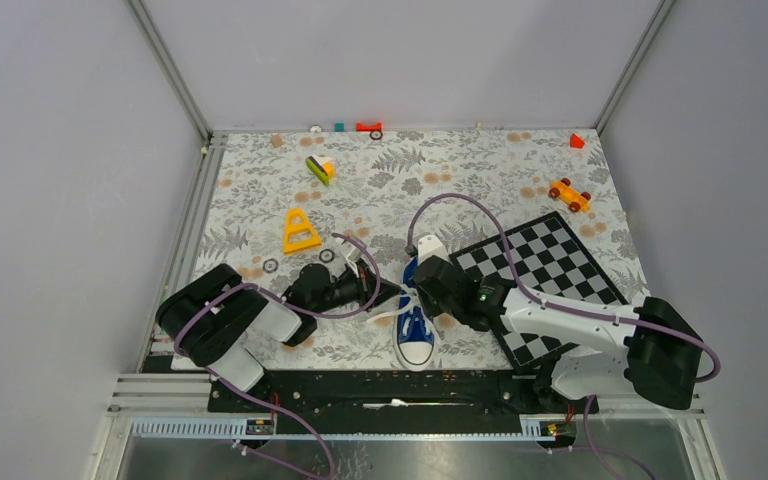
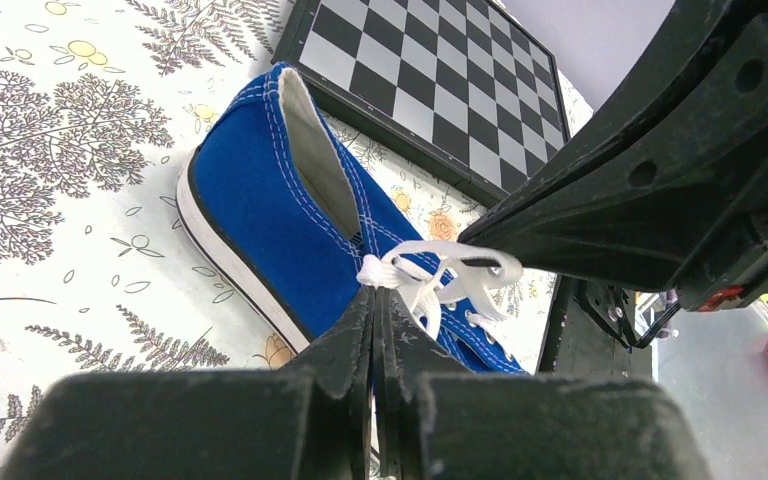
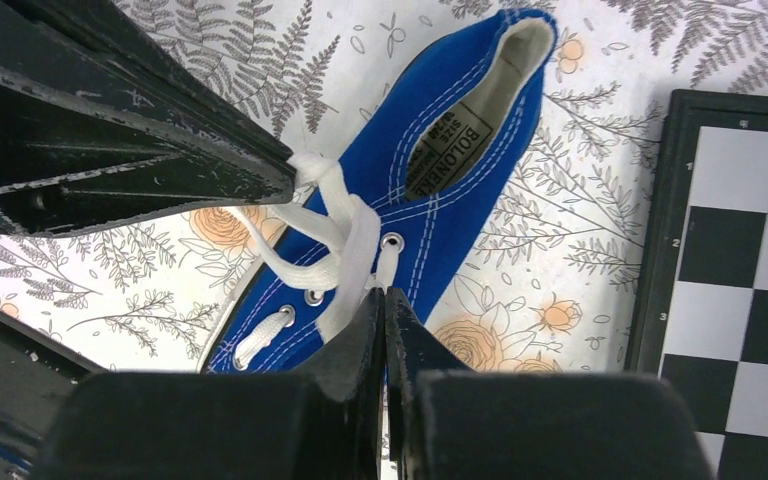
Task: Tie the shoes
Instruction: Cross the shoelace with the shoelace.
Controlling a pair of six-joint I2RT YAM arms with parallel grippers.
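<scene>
left gripper (image 2: 375, 305) is clenched, its tips pinching the white laces (image 2: 430, 270) at the knot above the blue sneaker (image 2: 260, 210). right gripper (image 3: 385, 300) is clenched as well, with a flat band of lace running into its closed tips. seen from above, the two grippers meet almost tip to tip just left of the chessboard (image 1: 540, 265). the sneaker lies on the floral table cover (image 1: 260, 180) just beside the chessboard's left edge, not touching it, toe cap toward the arm bases. an orange toy car (image 1: 569, 194) sits beyond the chessboard's far corner, and a yellow triangle (image 1: 300, 232) lies well to its left.
</scene>
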